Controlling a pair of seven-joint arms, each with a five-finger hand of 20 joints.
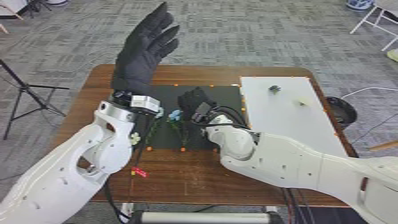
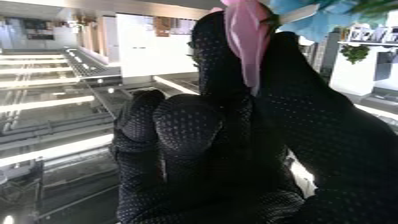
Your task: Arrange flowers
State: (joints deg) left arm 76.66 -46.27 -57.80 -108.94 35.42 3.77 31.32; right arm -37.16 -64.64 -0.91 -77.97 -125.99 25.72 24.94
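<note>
In the head view, my left hand (image 1: 140,57) is raised over the table's far left part, its fingers straight and holding nothing. My right hand (image 1: 193,101) is low over the dark mat (image 1: 213,93). Beside it lie a blue flower (image 1: 175,115) with a green stem and another pale blue flower (image 1: 159,113); a cream flower (image 1: 135,138) is nearer the left arm. In the right wrist view, the finger and thumb of my right hand (image 2: 306,102) pinch a pink flower petal (image 2: 245,37), with blue petals (image 2: 313,21) close behind the thumb tip. The rest of the pink flower is cut off.
A white board (image 1: 282,120) on the table's right side bears a small dark sprig (image 1: 274,89) and a pale flower (image 1: 303,103). A red tag (image 1: 139,172) lies near the front left. A black bin (image 1: 341,111) stands beyond the right edge; a tripod (image 1: 34,95) stands left.
</note>
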